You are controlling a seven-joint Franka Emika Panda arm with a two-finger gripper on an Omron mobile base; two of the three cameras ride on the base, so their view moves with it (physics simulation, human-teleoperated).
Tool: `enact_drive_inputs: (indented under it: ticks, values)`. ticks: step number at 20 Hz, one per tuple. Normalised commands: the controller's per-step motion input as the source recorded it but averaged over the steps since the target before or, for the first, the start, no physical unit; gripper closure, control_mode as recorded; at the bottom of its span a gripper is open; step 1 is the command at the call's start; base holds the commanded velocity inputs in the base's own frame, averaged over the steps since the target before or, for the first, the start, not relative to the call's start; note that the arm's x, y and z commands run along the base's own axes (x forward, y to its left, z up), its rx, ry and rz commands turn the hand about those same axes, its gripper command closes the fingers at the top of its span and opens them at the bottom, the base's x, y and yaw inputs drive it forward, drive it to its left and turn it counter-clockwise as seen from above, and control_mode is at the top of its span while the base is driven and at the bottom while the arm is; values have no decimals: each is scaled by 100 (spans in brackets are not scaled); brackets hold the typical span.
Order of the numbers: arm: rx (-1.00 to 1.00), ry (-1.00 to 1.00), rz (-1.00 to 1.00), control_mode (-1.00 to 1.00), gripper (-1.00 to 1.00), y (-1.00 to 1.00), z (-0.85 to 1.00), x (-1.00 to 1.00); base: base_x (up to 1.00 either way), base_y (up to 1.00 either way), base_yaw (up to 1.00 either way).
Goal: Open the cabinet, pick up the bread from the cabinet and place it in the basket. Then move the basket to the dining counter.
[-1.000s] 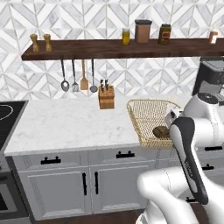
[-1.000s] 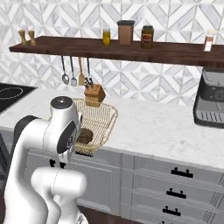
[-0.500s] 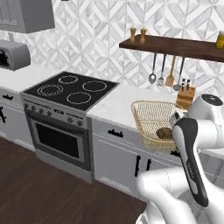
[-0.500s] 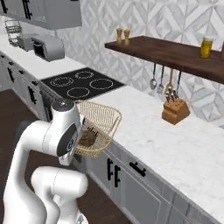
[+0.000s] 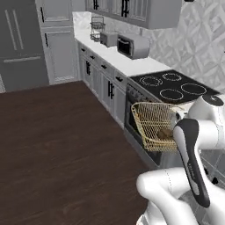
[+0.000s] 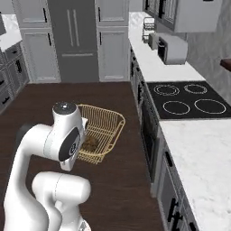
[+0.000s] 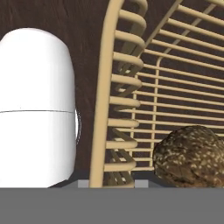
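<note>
**A:** Where is the basket?

**B:** Up in the air at the end of the arm, clear of any desk. In the left base view it hangs just in front of the oven, below the front edge of the black cooktop. In the right base view the basket sits over the dark wood floor, tilted, its open top turned up and toward the camera.

**A:** And the bread?

**B:** Inside the basket, at its low end close to the arm. The hand view shows the bread lying against the wire wall, speckled and dark brown, with the basket's thick rim running up the middle of the picture.

**A:** What about the end effector?

**B:** It is at the basket's near rim, but the fingers are hidden by the arm in both base views and I cannot make them out in the hand view. The basket hangs from it, yet whether it is clenched or released I cannot tell.

**A:** Room to move?

**B:** A broad stretch of bare floor lies to the left, reaching to the tall grey fridge doors. On the other side the white desk with a microwave runs along the wall, its front edge close beside the basket's far rim.
</note>
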Motion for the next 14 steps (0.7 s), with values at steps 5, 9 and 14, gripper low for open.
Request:
enact_drive_inputs:
  ticks: [5, 9, 14]
  values:
    - [0, 0, 0, 100, 100, 0, 0, 0, -4, 0, 100]
    - [0, 0, 0, 100, 100, 0, 0, 0, -1, 0, 100]
    - [0, 0, 0, 100, 100, 0, 0, 0, 0, 0, 100]
